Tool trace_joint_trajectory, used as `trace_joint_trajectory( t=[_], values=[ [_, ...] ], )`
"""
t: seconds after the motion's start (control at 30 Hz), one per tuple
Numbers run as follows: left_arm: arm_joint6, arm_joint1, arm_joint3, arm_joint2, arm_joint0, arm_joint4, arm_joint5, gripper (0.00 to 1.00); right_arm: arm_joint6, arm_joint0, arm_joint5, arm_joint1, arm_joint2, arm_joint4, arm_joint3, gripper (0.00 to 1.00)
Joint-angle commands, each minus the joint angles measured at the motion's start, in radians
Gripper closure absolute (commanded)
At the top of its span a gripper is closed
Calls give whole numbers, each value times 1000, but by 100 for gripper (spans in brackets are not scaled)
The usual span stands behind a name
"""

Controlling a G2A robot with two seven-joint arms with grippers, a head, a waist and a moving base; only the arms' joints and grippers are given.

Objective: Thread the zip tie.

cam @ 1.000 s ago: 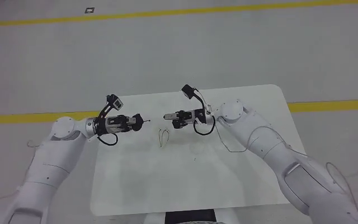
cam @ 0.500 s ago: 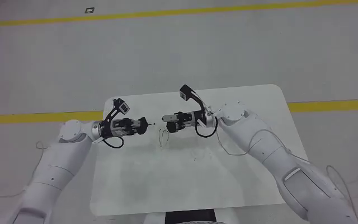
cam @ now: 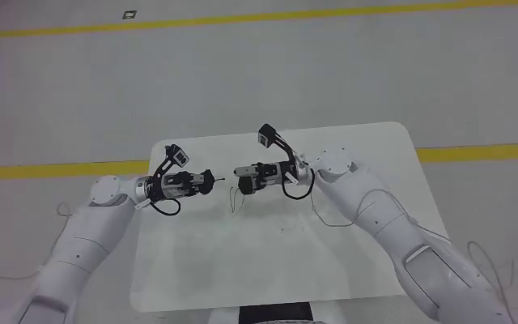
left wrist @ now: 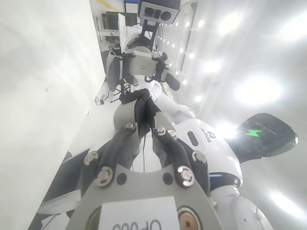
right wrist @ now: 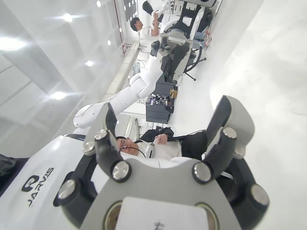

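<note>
Both arms have swung in over the worktop [cam: 348, 243] in the last second, the right one more, so the left pincer [cam: 207, 178] and right pincer [cam: 239, 172] now face each other across a smaller gap. To me that's lining up, not threading yet. The right pincer is spread wide and empty, the left is pressed together. A thin loop hasn't budged and lies on the worktop near that gap, a touch closer to the robot. The zip tie's tiny dark tip pokes from the left pincer, which holds it.
</note>
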Motion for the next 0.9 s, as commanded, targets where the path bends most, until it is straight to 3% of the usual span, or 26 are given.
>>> trace_joint_trajectory(
  t=[0.0, 0.03, 0.1, 0.17, 0.27, 0.47, 0.87],
  values=[
    [0, 0, 0, 0, 0, 0, 0, 100, -12, -1, 17, -2, -2, -6, 1, 0],
    [0, 0, 0, 0, 0, 0, 0, 100, -20, 0, 22, -4, -3, -6, 3, 9],
    [0, 0, 0, 0, 0, 0, 0, 100, -26, -1, 27, -8, -4, 5, 7, 50],
    [0, 0, 0, 0, 0, 0, 0, 100, -32, -2, 27, -14, -5, 25, 17, 58],
    [0, 0, 0, 0, 0, 0, 0, 100, -30, -1, 17, -22, -7, 51, 35, 67],
    [0, 0, 0, 0, 0, 0, 0, 100, -24, 11, 15, -42, -22, 71, 73, 76],
    [0, 0, 0, 0, 0, 0, 0, 100, -12, 35, 5, -74, -38, 95, 133, 82]
  ],
)
